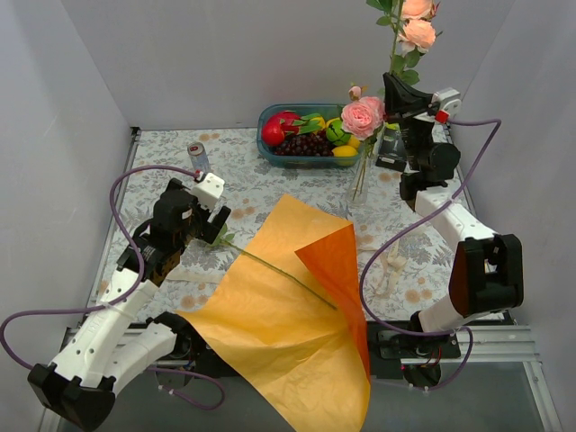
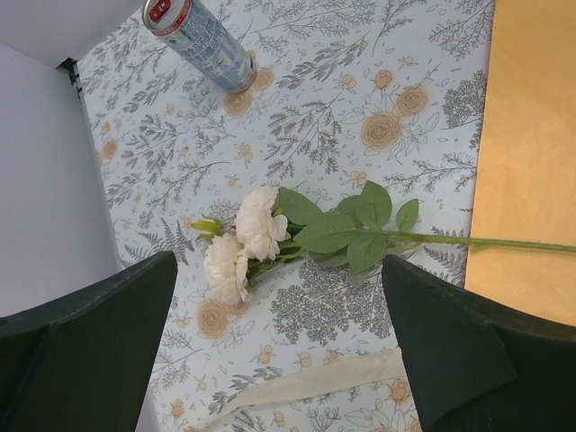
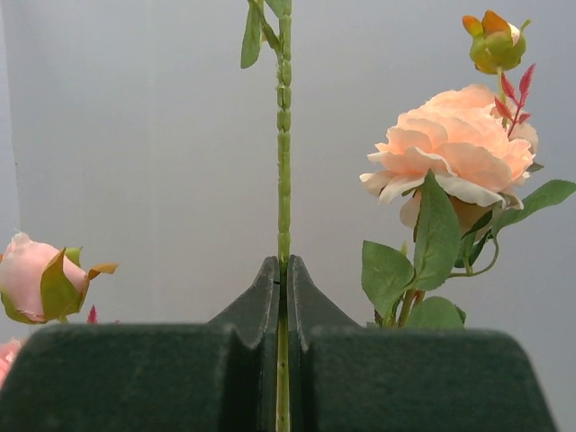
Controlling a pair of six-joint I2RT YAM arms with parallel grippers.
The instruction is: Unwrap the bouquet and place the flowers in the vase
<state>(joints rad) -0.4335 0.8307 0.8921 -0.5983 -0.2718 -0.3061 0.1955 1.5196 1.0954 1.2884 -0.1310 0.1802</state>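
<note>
The right fingers (image 3: 256,301) pinch 1 thin green stem (image 3: 284,162), upright, with peach roses (image 1: 418,34) above them. The vase (image 1: 358,196), holding a pink rose (image 1: 363,115), stands below them. The left fingers (image 2: 90,342) are spread wide, and 2 cream-white roses (image 2: 245,241) lie between them on the desk (image 2: 342,108).

Orange wrapping paper (image 1: 270,315), cream roses (image 2: 259,223), pale tablecloth (image 2: 342,117) (grey-and-tan floral print).
</note>
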